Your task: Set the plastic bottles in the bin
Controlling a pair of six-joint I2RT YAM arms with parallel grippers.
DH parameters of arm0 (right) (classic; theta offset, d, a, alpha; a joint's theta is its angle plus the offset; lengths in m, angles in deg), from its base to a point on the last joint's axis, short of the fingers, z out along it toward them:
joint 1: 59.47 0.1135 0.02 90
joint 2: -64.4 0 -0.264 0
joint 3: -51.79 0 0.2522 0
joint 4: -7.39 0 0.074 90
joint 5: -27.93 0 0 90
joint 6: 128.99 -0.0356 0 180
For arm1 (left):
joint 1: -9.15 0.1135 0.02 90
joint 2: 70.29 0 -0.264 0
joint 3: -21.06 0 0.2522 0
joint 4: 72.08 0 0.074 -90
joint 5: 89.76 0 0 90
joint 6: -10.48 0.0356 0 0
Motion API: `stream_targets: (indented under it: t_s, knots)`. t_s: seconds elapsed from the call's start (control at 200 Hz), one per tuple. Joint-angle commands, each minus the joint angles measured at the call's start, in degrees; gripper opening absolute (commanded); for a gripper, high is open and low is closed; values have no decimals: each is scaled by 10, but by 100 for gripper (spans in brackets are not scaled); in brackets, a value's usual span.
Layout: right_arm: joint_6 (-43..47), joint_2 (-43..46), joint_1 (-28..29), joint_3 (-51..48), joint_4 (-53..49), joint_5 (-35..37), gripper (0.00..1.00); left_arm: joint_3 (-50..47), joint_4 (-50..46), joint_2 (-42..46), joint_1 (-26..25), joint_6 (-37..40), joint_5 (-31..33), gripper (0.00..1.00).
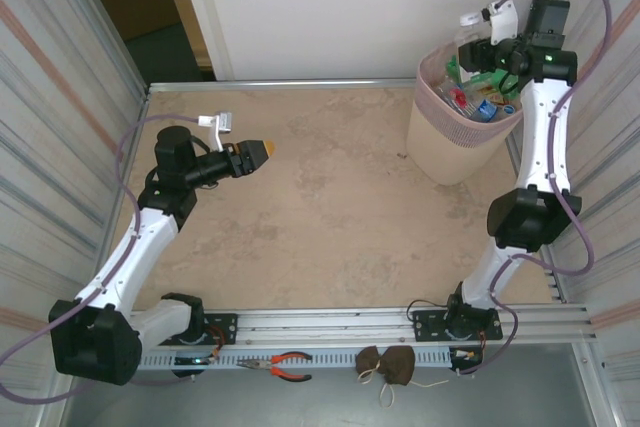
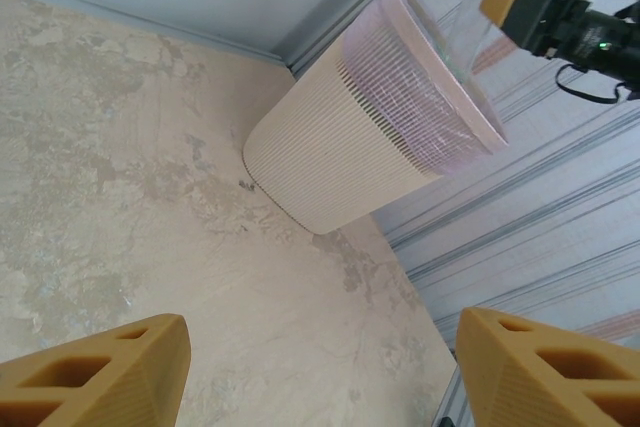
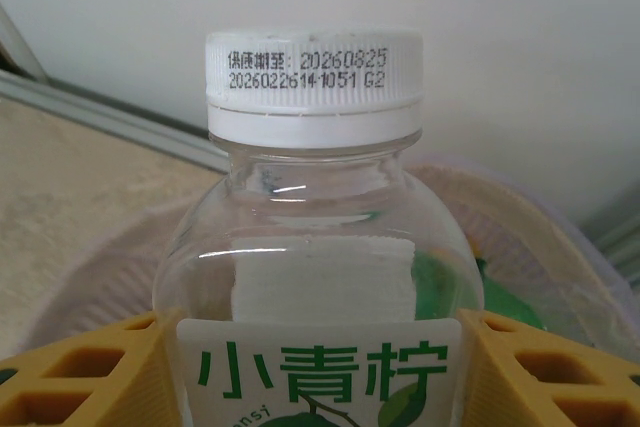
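My right gripper point(image 1: 481, 50) is shut on a clear plastic bottle point(image 3: 315, 247) with a white cap and a white-and-green label, its yellow fingers point(image 3: 90, 372) pressing both sides. It holds this bottle above the rim of the pale pink bin point(image 1: 455, 147) at the table's far right. Several plastic bottles point(image 1: 480, 105) lie inside the bin. My left gripper point(image 1: 262, 152) hovers open over the left of the table with nothing between its fingers. In the left wrist view the bin point(image 2: 350, 147) stands ahead, and the left gripper point(image 2: 320, 367) frames bare tabletop.
Striped curtains close in the left and right sides. An open doorway lies at the far left. On the near ledge beyond the arm rail lie red-handled pliers point(image 1: 285, 365) and a brown pouch point(image 1: 388, 365).
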Motion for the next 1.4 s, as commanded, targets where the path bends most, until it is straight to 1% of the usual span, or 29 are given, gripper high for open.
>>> stream_targets:
  t_s: [0.0, 0.15, 0.351, 0.651, 0.767, 1.052, 1.288, 1.393]
  knots:
    - [43, -17, -2, 30, -21, 38, 56, 18, 6, 0, 4, 13, -18, 71]
    - [71, -37, 1, 29, -40, 59, 56, 14, 5, 3, 5, 12, -19, 71]
    - [124, -38, 11, -10, -68, 102, 58, 20, 17, -8, 4, 4, -28, 71]
    - [151, -23, 14, -62, -85, 151, 60, 33, 21, -27, 4, 2, -36, 70]
    - [154, -17, 18, -53, -91, 165, 61, 35, 27, -31, 4, -2, -38, 70]
    - [152, 10, 36, 8, -119, 174, 62, 42, 28, -36, 4, -3, -38, 70]
    - [159, 31, 40, -14, -137, 187, 63, 42, 36, -43, 4, -7, -41, 70]
    - [164, 30, 41, -29, -142, 207, 64, 43, 40, -47, 4, -10, -45, 70]
